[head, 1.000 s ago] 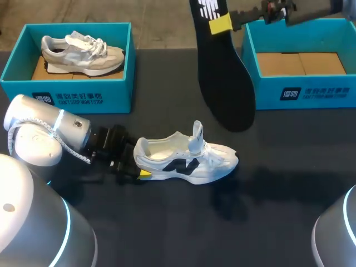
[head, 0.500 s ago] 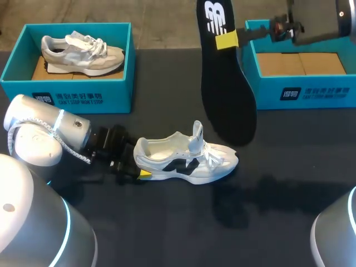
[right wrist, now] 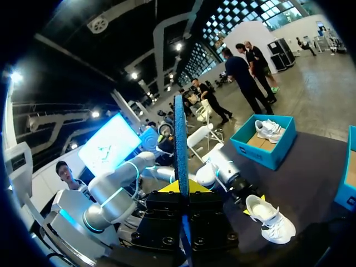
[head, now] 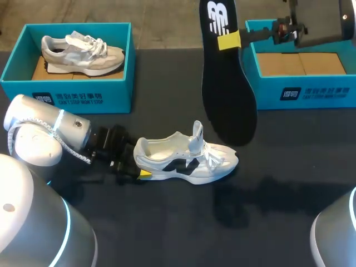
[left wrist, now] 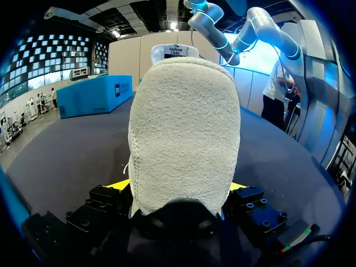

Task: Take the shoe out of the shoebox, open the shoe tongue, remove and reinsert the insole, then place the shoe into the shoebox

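R gripper (head: 229, 40) pinched insole (head: 229, 94) at heel end; prob light, floppy. L gripper (head: 138, 168) clamped shoe (head: 189, 160) heel.

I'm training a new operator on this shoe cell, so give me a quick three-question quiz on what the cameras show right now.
1. True or false: the left hand grips the white shoe at its heel.
2. What holds the black insole above the table? A) left hand B) right hand C) neither
3. Fill in: the shoebox beside the right hand holds ___ shoes.

Key: 1 true; 2 B; 3 zero.
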`<state>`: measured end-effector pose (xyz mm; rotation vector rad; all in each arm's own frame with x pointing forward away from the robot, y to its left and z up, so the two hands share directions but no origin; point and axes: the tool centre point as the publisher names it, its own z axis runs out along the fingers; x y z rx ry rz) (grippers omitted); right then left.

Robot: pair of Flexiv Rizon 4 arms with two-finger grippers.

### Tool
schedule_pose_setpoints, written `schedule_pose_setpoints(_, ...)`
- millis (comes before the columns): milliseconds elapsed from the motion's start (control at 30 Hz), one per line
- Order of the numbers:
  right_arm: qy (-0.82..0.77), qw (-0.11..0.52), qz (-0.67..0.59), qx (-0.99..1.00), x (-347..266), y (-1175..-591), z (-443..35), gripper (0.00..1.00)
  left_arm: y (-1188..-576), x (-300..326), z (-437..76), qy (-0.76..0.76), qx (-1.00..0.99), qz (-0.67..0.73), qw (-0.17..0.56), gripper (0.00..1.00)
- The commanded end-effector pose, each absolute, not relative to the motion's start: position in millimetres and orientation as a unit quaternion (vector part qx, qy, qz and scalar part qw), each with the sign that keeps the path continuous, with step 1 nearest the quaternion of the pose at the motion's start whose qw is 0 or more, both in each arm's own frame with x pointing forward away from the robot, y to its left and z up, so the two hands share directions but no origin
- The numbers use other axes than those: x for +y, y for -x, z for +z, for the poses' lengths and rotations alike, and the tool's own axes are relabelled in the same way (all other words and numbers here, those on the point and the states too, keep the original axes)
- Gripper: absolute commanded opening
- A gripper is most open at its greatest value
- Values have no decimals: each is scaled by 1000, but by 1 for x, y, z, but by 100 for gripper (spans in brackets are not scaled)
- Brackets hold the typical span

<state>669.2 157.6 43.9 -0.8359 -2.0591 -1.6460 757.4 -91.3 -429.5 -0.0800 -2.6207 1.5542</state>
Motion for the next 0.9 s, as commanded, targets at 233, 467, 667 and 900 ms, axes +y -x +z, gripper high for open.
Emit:
schedule_pose_setpoints(233,307,198,-585,-724,156,-657,45,0,-758,-93,-434,26,-860,508,47,0)
schedule_pose_setpoints(467,311,186,-603,-711,153,-651,33,0,-758,-93,-434,26,-860,508,47,0)
schedule_pose_setpoints(667,319,193,-601,-707,154,-647,25,0,-758,-93,-434,26,-860,508,47,0)
schedule_pose_setpoints(900,323,196,-598,-707,155,-645,23,0,-758,-93,-434,26,-860,508,47,0)
